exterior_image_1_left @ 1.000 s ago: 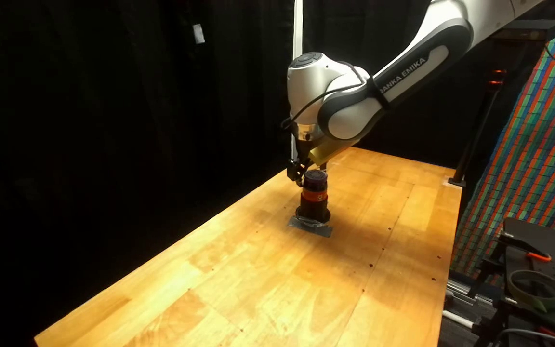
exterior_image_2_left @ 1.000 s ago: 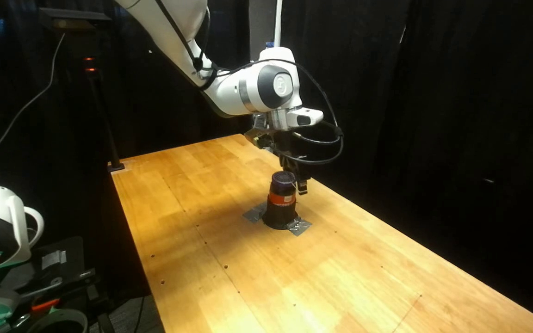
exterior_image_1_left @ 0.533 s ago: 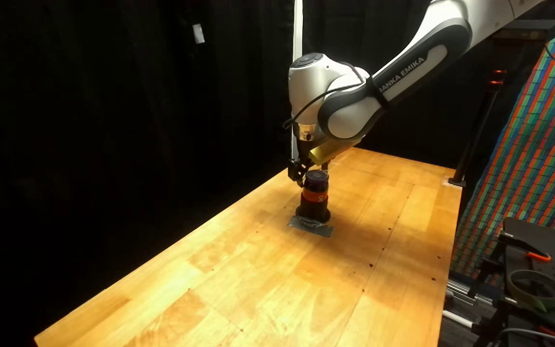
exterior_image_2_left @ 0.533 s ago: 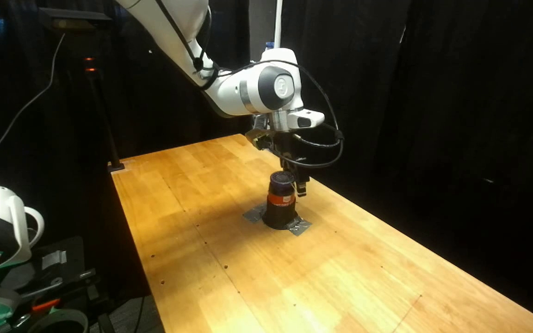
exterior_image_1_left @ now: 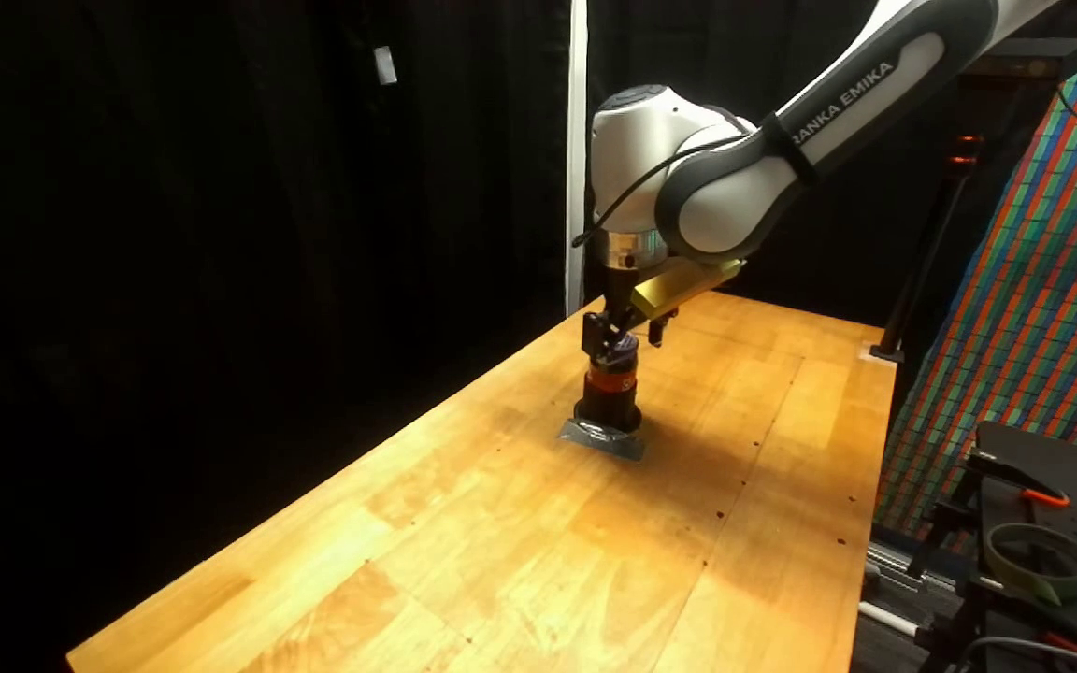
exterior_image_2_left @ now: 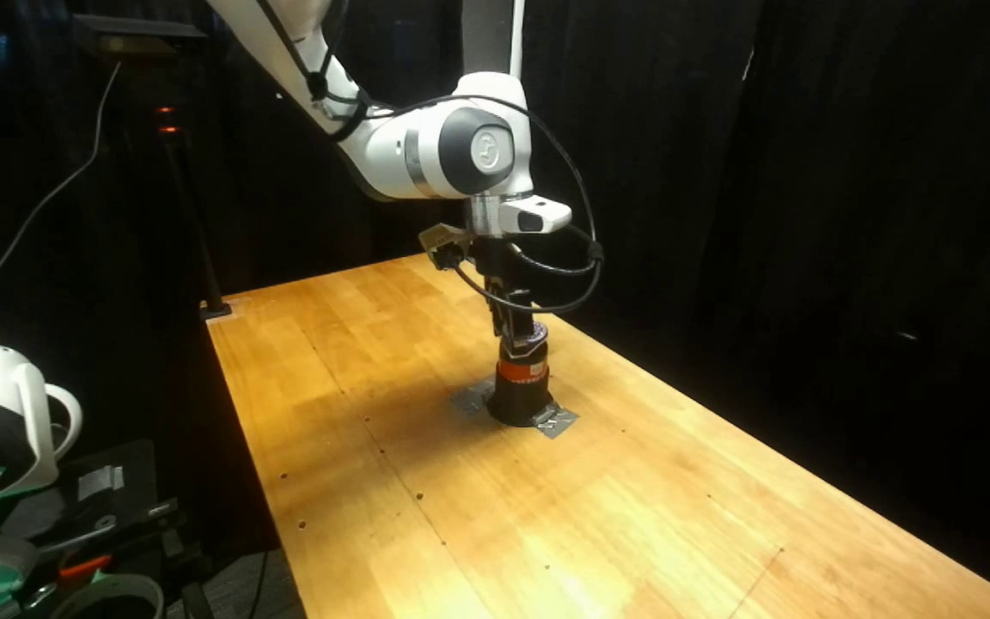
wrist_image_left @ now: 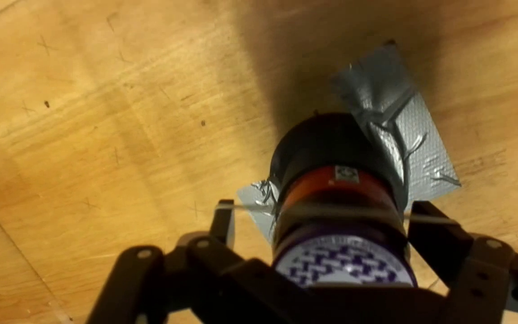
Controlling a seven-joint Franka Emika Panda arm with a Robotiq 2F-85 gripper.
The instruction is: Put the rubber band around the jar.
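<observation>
Fingers (wrist_image_left: 436,245) stood spread at nine and three o'clock of the jar (wrist_image_left: 336,184) in the wrist view, the rubber band (wrist_image_left: 340,210) stretched between them at twelve o'clock of the lid (wrist_image_left: 344,261).

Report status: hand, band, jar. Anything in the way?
Hand open, jar upright between its fingertips. Rubber band stretched between them, passing before jar in wrist view; full loop unconfirmed. Gray tape at jar's base, probably not in the way.

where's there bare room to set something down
Bare table in both exterior views: from the grey tape to the picture's bottom, and between the jar and black pole. Crowded: around the jar's top, where the tool hangs.
</observation>
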